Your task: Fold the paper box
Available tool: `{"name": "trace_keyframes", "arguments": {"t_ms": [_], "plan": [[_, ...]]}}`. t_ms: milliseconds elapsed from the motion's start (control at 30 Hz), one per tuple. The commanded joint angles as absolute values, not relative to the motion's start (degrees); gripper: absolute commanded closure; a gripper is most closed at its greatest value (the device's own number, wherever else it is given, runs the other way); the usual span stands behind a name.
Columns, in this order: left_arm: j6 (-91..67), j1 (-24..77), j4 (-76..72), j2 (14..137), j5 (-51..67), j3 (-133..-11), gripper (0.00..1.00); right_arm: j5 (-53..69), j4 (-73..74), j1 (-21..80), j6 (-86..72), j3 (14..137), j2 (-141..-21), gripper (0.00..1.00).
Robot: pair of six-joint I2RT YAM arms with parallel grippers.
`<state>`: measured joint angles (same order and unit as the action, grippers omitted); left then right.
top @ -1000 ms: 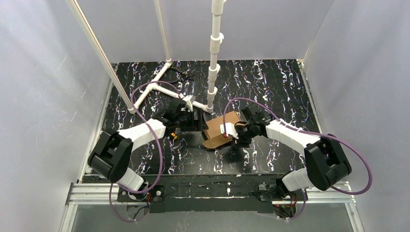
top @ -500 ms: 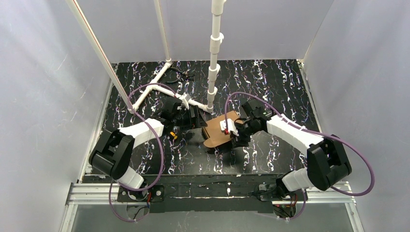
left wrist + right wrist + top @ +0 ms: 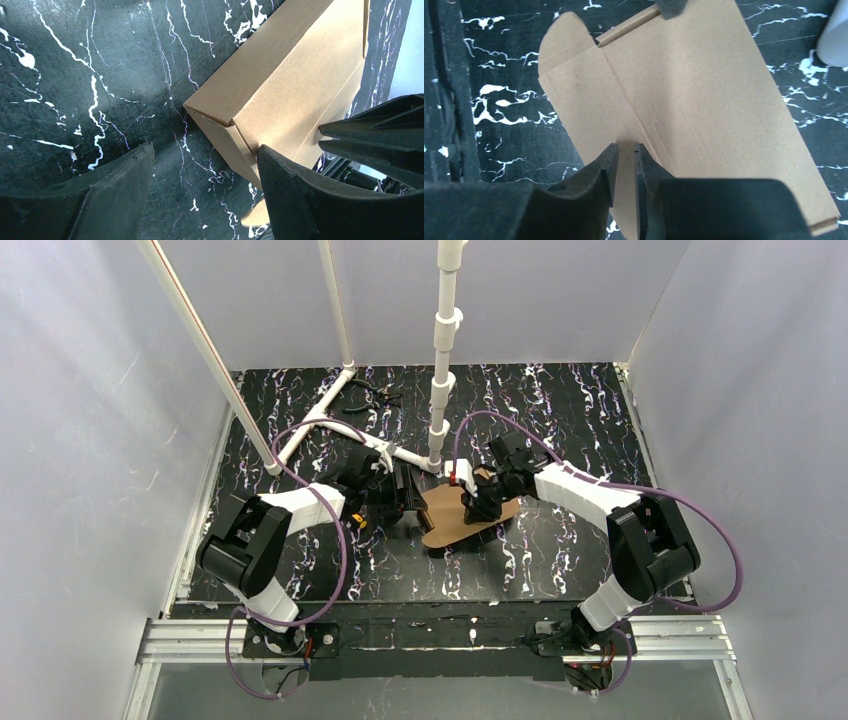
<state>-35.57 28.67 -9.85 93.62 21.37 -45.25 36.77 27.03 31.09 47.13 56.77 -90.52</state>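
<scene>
The paper box is plain brown cardboard lying mid-table, a low folded wall on its left side and a flat panel spreading right. My left gripper stands open at the box's left corner; its right finger rests against the box wall, its left finger over bare table. My right gripper hovers over the flat panel at a crease. Its fingers are nearly together with a narrow gap, and nothing shows between them.
A white pipe frame stands behind the box, with an upright post, a slanted pole and pipes lying on the table. A small black tool lies at the back. Grey walls close in both sides.
The raised panel of the box has come down flat. My right gripper moved left and back over it and its fingers closed most of the way. My left gripper shifted slightly toward the box.
</scene>
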Motion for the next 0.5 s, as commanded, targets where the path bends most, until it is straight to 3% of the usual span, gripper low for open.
{"name": "trace_keyframes", "arguments": {"t_ms": [0, 133, 233, 467], "plan": [[-35.8, 28.9, -8.8, 92.6, 20.6, -44.8, 0.26, 30.9, 23.0, 30.8, 43.9, 55.7, -91.5, 0.75], [-39.0, 28.7, -12.6, 88.2, 19.8, -42.0, 0.18, 30.2, 24.1, 30.8, 44.4, 55.9, -93.2, 0.77], [-43.6, 28.2, -17.0, 86.5, 20.8, -40.0, 0.06, 30.4, 24.8, 30.8, 44.4, 56.3, -94.0, 0.78], [-48.5, 26.9, -24.0, 91.2, 25.1, -39.3, 0.02, 31.1, 26.0, 29.6, 44.7, 55.6, -93.6, 0.78]]}}
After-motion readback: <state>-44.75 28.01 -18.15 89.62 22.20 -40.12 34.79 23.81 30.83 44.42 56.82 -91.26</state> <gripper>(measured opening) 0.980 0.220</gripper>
